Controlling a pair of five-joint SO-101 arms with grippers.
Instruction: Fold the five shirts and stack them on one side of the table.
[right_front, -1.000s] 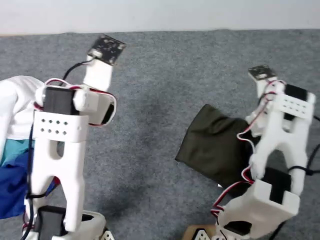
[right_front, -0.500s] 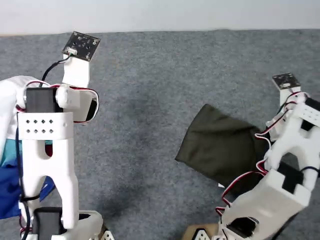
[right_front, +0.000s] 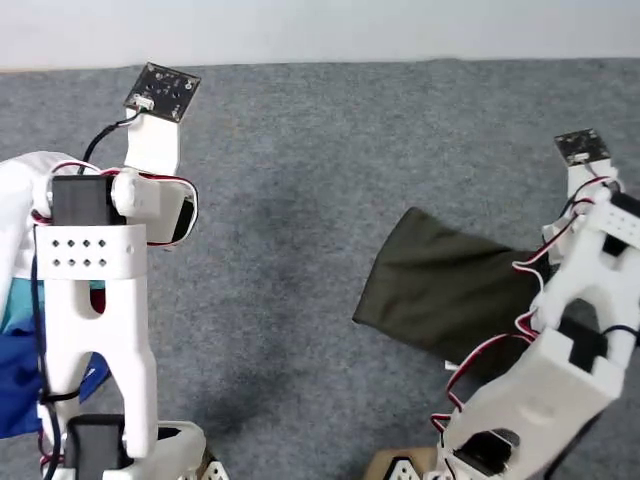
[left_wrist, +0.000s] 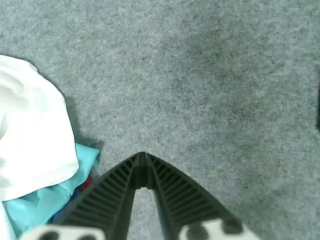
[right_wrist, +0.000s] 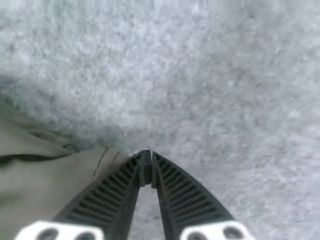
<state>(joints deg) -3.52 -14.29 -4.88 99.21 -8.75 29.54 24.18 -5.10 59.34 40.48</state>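
A folded dark olive shirt (right_front: 440, 300) lies on the grey carpeted table right of centre. In the right wrist view my right gripper (right_wrist: 146, 156) is shut, its tips low over the carpet at the edge of the olive shirt (right_wrist: 45, 185), with no cloth seen between the fingers. A pile of shirts sits at the table's left edge: a white shirt (right_front: 25, 215) on top, a teal one (right_front: 20, 305) and a blue one (right_front: 22, 385) under it. My left gripper (left_wrist: 145, 159) is shut and holds nothing, hanging over bare carpet just beside the white shirt (left_wrist: 30, 135) and teal shirt (left_wrist: 42, 205).
The left arm (right_front: 95, 300) stands over part of the pile, and the right arm (right_front: 560, 370) covers the olive shirt's right end. Bare grey carpet (right_front: 300, 170) stretches between the two arms and toward the far edge.
The left arm swung left toward the pile, then held still. The right arm moved right, and the olive shirt shifted slightly right with it.
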